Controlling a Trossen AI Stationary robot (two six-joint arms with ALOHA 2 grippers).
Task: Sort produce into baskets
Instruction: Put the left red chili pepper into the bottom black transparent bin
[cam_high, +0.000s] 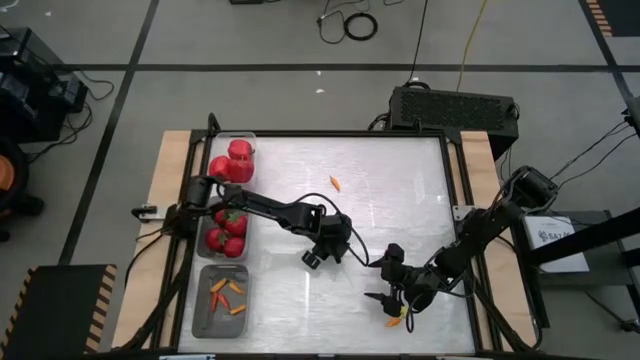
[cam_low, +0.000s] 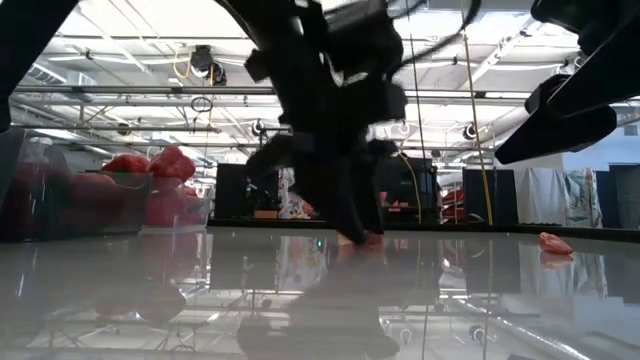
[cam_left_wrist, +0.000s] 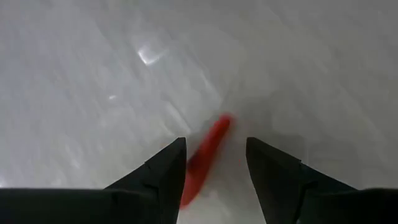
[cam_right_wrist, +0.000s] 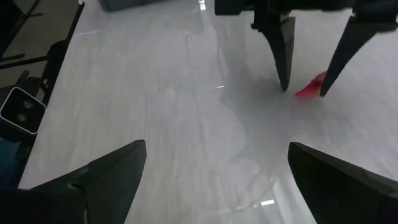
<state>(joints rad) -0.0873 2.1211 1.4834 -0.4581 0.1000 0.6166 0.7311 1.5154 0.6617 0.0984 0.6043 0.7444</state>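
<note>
A: Left gripper (cam_high: 316, 257) was low over the table (cam_high: 400, 180), near the table's middle and well apart from the three baskets along its left edge; fingers (cam_left_wrist: 166, 168) partly open, straddling a small red chili (cam_left_wrist: 208, 152); the chili lay between the tips, not yet pinched, as far as the left wrist view showed.

B: Agreed; the right wrist view showed the same two tips on the surface with the chili at one tip, touching or nearly so; I could not tell which. Right gripper (cam_high: 385, 296)?

A: Wide open, holding nothing, parked toward the table's near edge; a second chili (cam_high: 394, 322) lay just beside it; a third chili (cam_high: 336, 183) sat alone toward the table's far side.

B: Baskets: the far basket (cam_high: 247, 137) held large red peppers (cam_high: 232, 162); the middle basket (cam_high: 203, 243) more red produce (cam_high: 228, 232); the near basket (cam_high: 197, 318) already held several chilies (cam_high: 228, 297); judged destination for this one.

A: Risks, as judgement only. The chili sat off-centre and slanted across the gap; closing might nip only its end, so it could pivot out or drop in transit. The surface looked slick and glossy; one finger arriving first might skid the chili aside. The arm's reach back crosses the middle basket; a low carry might clip its rim.

B: Noted; the right arm was also near; crossing paths would be a hazard.
</note>
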